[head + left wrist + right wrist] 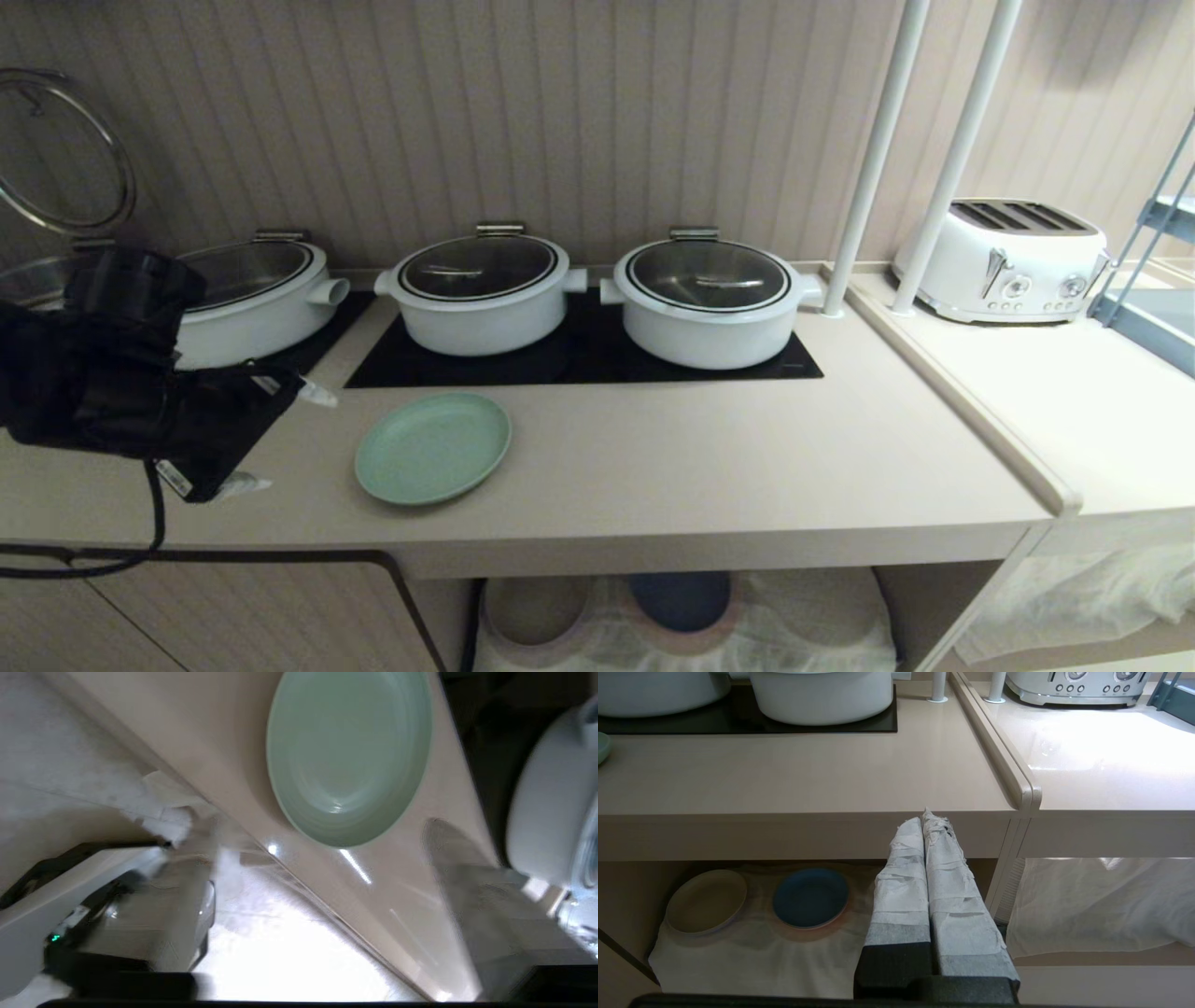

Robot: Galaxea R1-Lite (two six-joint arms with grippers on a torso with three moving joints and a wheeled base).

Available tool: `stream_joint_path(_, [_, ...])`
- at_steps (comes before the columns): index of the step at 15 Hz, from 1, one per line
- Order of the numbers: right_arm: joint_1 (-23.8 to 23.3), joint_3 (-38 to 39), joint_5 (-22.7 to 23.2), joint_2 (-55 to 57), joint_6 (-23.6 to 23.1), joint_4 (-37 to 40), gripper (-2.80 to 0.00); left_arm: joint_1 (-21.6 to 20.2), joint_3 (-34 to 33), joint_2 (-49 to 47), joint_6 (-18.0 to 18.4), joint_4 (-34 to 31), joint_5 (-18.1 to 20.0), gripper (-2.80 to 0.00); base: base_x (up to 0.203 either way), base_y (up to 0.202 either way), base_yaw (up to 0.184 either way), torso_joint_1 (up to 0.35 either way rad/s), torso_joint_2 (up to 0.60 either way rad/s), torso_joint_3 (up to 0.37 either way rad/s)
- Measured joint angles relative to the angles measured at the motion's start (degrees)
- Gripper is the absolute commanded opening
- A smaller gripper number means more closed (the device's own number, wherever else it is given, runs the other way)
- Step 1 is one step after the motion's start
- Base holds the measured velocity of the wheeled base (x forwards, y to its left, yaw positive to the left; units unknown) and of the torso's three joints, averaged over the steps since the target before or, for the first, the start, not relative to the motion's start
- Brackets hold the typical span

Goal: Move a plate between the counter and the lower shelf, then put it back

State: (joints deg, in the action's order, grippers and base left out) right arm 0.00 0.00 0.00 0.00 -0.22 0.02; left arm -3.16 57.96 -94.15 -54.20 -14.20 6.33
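lower shelf (752,952): cloth-lined, blue plate (810,897) and off-white plate (706,900) are seen on it | right tool (927,826): fingers pressed together, nothing held | tabletop (700,467): green plate (432,447) is laid flat near front edge | left tool (322,896): spread wide, empty, held beside plate | behind: three white pots (483,293)

mint-green plate (348,756) flat on the beige counter (224,751), white pot (544,812) near

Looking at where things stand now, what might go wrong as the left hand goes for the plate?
The shallow mint-green plate lies flat on the beige counter, so the open left hand may push it instead of gripping. It sits near the front edge and could slide off. The white pot stands beside the arm.
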Motion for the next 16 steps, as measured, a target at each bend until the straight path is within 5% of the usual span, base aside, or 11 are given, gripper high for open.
stream_joint_path(10, [0.0,0.0,0.0,0.0,0.0,0.0,-2.8,0.0,-8.5,11.2,0.7,2.5,-0.9,-2.8,0.0,0.0,0.0,0.0,0.0,0.0])
stream_joint_path(16, [0.0,0.0,0.0,0.0,0.0,0.0,-2.8,-0.1,-14.7,21.4,8.5,2.4,-2.6,-2.8,0.0,0.0,0.0,0.0,0.0,0.0])
